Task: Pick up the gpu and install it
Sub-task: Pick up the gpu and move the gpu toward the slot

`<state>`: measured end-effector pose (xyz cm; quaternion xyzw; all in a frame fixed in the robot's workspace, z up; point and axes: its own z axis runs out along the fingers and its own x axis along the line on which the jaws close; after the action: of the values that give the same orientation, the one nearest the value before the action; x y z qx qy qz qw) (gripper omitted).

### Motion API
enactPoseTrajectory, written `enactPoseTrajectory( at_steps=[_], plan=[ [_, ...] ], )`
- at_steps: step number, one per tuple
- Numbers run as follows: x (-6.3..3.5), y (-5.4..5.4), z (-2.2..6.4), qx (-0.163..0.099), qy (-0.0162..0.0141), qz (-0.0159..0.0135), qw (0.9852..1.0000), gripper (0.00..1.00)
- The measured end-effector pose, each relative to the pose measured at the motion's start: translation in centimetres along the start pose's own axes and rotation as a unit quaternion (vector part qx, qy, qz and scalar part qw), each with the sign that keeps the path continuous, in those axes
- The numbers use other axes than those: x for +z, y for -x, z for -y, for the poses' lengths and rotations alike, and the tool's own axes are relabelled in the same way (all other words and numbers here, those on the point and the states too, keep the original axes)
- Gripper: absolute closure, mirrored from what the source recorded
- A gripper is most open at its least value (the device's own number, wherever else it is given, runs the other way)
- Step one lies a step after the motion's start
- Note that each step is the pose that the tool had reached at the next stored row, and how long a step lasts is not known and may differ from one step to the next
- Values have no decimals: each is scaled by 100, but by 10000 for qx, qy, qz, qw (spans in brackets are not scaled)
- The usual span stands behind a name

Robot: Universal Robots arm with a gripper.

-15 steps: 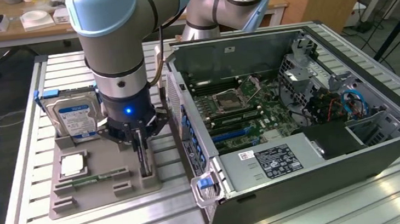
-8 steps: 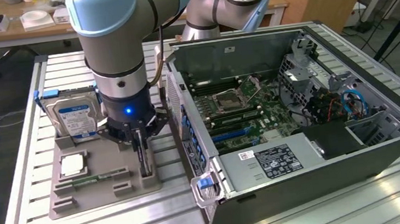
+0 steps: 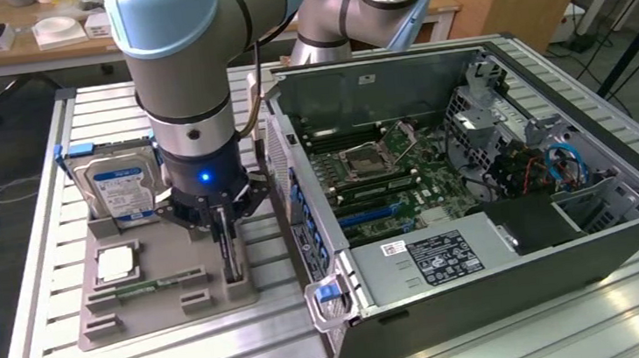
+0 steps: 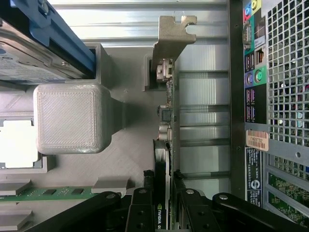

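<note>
Upright arm, vertical wrist, gripper [image 3: 223, 227] straight down, fingers [image 4: 141, 208] in a narrow pinch.

**The gpu** [image 3: 232, 262]: a thin, flat black card with a silver metal bracket [image 4: 172, 36] at one end. It stands upright on its long edge in a slot of the grey holder [image 3: 157, 313], at the holder's right side in the exterior view, just beside the open computer case [image 3: 504, 267]. The gripper [image 4: 163, 186] clasps its two flat faces.

Black gpu [image 4: 163, 164], silver bracket [image 4: 170, 43] — grey tray [image 3: 175, 256].
</note>
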<state>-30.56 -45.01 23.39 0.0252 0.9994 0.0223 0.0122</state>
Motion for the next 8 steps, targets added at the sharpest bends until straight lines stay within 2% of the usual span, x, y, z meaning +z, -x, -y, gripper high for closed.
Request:
enactPoseTrajectory(
  at_steps=[8],
  plan=[
    [-44,1,-2,0,0,0,10000,74]
  ],
)
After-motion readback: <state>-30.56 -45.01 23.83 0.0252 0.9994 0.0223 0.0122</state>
